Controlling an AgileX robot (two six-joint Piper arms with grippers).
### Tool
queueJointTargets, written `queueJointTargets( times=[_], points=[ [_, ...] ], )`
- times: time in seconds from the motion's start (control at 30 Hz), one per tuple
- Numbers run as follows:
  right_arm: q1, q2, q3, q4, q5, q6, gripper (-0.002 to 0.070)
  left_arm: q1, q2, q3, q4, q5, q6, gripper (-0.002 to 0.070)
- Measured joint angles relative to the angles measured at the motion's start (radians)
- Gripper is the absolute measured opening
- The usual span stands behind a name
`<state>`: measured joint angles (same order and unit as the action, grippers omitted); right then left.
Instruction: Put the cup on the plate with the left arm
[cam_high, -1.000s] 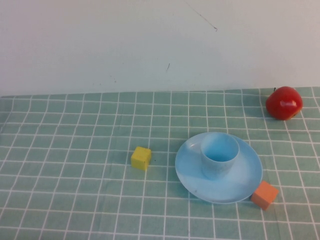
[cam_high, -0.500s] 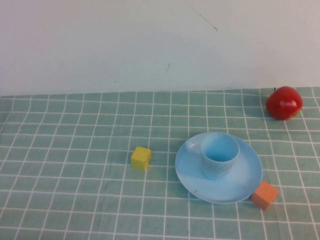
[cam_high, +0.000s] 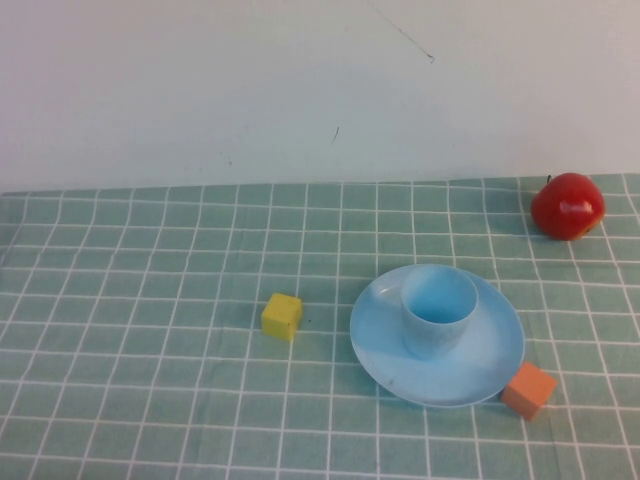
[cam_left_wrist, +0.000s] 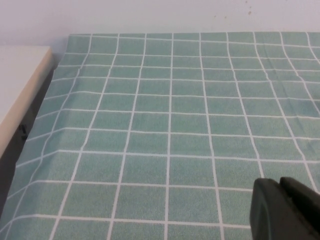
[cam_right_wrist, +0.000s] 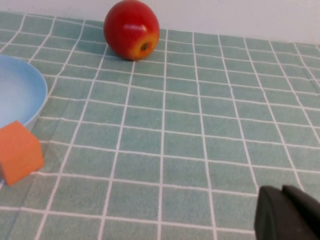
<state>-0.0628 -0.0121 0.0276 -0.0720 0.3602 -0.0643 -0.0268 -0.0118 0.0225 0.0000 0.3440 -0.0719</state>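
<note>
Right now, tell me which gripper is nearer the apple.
Right. The right gripper sits over cloth with the apple in its view; the left gripper sees only bare cloth by the table's left edge.

Green checked tablecloth (cam_high: 130, 330) with white grid lines covers the table, running back to a plain white wall (cam_high: 300, 90) at the far edge. Yellow cube (cam_high: 282, 316) sits left of centre, well apart from the orange cube (cam_high: 528, 390) at near right; red apple (cam_high: 567, 206) is at far right near the wall. On the far left, past the cloth's edge, there's a pale table surface (cam_left_wrist: 20, 85).
</note>
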Motion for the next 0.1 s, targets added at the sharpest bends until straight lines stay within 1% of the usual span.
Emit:
queueJointTargets(
  times=[0.1],
  points=[
    [0.0,0.0,0.0,0.0,0.0,0.0,-0.0002,0.0,0.0,0.0,0.0,0.0,0.0,0.0]
  ],
)
